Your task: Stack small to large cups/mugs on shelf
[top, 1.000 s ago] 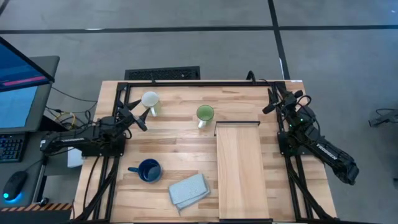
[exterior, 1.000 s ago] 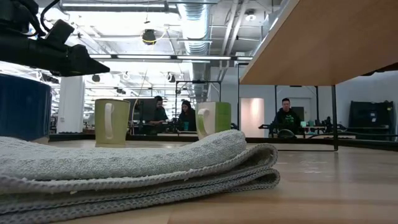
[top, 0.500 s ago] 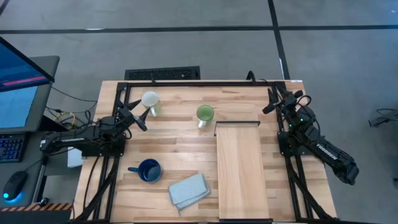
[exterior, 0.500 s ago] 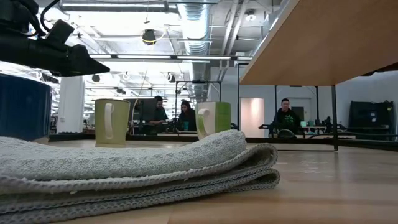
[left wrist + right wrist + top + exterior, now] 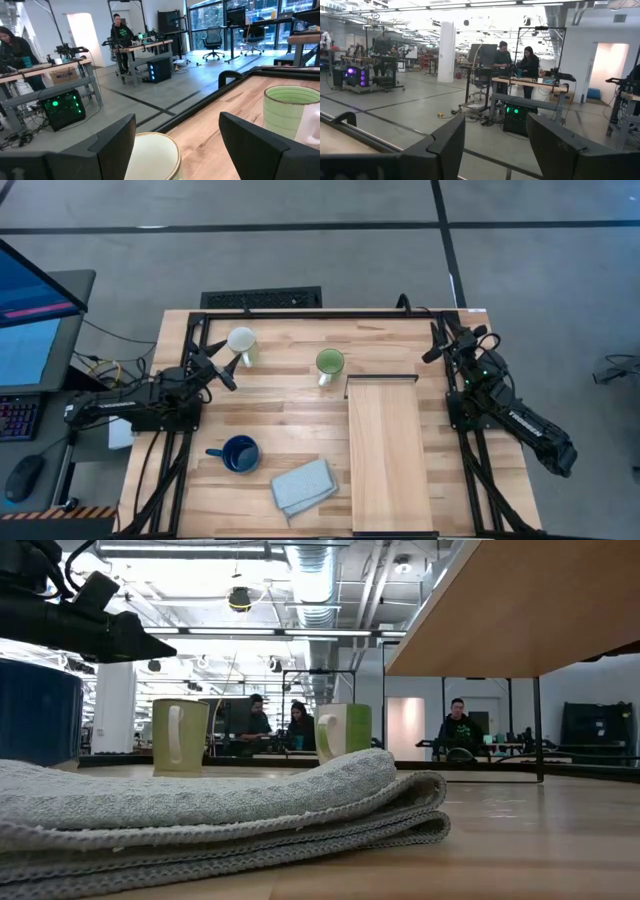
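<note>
Three mugs stand upright on their bases on the tabletop: a cream mug (image 5: 241, 341) at the far left, a light green mug (image 5: 329, 363) near the far middle, and a dark blue mug (image 5: 239, 454) at the near left. The shelf (image 5: 385, 450), a light-wood plank, lies right of centre. My left gripper (image 5: 222, 363) is open just short of the cream mug (image 5: 152, 156), touching nothing; the green mug (image 5: 287, 112) shows beyond it. My right gripper (image 5: 447, 342) is open and empty at the far right edge, pointing off the table.
A folded grey-blue cloth (image 5: 304, 485) lies near the front edge, between the blue mug and the shelf; it fills the low view's foreground (image 5: 200, 810). A dark metal frame (image 5: 300, 313) runs along the table's edges. People stand at benches in the room beyond.
</note>
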Action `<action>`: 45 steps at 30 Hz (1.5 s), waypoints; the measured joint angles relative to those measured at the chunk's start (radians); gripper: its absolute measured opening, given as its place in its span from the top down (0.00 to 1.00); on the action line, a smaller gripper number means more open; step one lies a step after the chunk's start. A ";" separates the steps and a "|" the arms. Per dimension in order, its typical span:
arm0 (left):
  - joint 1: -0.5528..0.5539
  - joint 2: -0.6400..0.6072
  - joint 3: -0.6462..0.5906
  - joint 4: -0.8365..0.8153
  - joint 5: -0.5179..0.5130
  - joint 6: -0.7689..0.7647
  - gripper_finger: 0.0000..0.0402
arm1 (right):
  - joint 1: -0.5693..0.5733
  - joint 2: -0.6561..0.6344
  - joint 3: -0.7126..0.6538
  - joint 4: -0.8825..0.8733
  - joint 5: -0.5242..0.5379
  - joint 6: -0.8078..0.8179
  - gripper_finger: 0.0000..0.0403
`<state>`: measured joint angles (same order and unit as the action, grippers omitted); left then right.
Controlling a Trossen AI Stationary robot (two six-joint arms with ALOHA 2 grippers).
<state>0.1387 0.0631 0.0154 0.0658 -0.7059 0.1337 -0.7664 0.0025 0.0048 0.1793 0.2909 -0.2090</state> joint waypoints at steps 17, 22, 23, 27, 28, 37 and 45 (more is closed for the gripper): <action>0.000 0.000 0.000 0.000 0.000 0.000 0.31 | 0.000 0.000 0.000 0.000 0.000 0.000 0.42; 0.000 0.000 0.000 0.000 -0.006 0.043 0.31 | 0.000 0.000 0.000 0.001 0.000 0.000 0.42; 0.000 0.000 0.000 0.000 -0.009 0.050 0.31 | 0.000 0.000 0.000 0.001 0.000 0.000 0.42; 0.000 0.000 0.000 0.000 -0.006 0.018 0.31 | 0.000 0.000 0.000 0.001 -0.001 0.000 0.42; 0.000 0.000 0.000 0.000 -0.007 0.004 0.31 | 0.000 0.000 0.000 0.001 -0.001 0.000 0.42; 0.000 0.000 0.000 0.000 -0.007 0.005 0.31 | 0.000 0.000 0.000 0.001 -0.002 0.000 0.42; 0.000 0.000 0.000 0.000 -0.007 -0.128 0.31 | 0.000 0.000 0.000 0.001 -0.002 0.079 0.42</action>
<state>0.1387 0.0629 0.0153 0.0661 -0.7132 0.0057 -0.7666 0.0026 0.0048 0.1802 0.2891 -0.1302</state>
